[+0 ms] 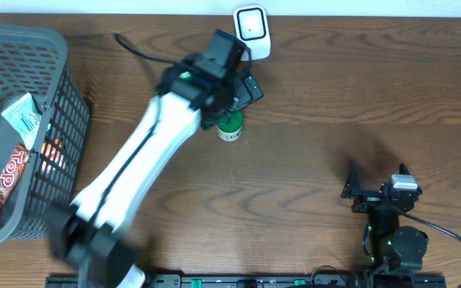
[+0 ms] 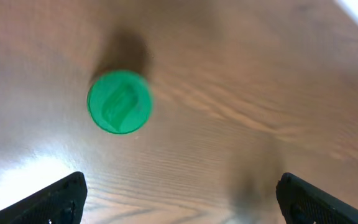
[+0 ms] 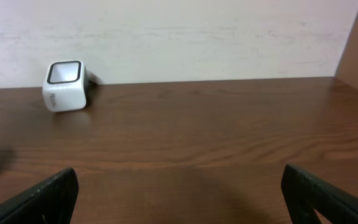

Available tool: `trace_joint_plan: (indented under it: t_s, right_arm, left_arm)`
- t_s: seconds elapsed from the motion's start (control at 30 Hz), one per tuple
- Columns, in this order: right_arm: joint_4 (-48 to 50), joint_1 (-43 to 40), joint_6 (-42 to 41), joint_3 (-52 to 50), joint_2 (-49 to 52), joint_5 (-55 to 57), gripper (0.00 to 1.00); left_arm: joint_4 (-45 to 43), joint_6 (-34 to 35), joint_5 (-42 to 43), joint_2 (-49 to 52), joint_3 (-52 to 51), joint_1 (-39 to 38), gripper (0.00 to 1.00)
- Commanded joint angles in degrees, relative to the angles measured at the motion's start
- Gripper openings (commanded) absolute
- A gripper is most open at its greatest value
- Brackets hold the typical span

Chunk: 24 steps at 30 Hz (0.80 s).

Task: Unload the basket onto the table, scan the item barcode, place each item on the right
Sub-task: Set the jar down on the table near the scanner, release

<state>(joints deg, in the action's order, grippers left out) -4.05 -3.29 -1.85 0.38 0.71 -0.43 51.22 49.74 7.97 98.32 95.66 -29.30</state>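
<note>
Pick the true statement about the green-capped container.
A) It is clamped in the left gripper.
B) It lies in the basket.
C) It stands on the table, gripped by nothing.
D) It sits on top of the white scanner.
C: in the left wrist view the green-capped container stands on the bare table, clear of the open left gripper.

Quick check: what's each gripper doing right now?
Left gripper: open, holding nothing; the green-capped container is not gripped.
Right gripper: open, empty.
</note>
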Motion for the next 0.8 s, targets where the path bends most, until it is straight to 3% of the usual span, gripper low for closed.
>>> trace_joint_plan:
  t_s: [0.0,0.07,0.23,0.47,0.6,0.77]
  right_arm:
    - [-0.24,0.5,0.83,-0.07,-0.22,0.13,0.99]
    - [-0.24,0.5,0.83,-0.07,-0.22,0.13,0.99]
    - [-0.24,0.5,0.83,-0.07,-0.22,0.13,0.99]
    - [-0.24,0.5,0.83,-0.07,-0.22,0.13,0.99]
    - [-0.24,0.5,0.83,-0.07,-0.22,0.13,0.99]
    - [-0.24,0.5,0.83,-0.07,-0.22,0.13,0.99]
  left_arm:
    - [0.55,-17.38,-1.84,-10.95,1.6,3.76,0.98]
    - [-0.22,-17.4,-5.88,-18.71,2.69,10.97,0.98]
    - [-2.51,-17.31,-6.05,-29.09,2.95,31.06,0.98]
    - [2.43,-16.46,-6.08,-31.87,2.95,58.16,0.98]
    - [8.37,-10.8,-6.03,-27.87,2.93,66.55,0.98]
    - [12.02,-10.01,-5.64,-19.71,2.93,68.83,0.98]
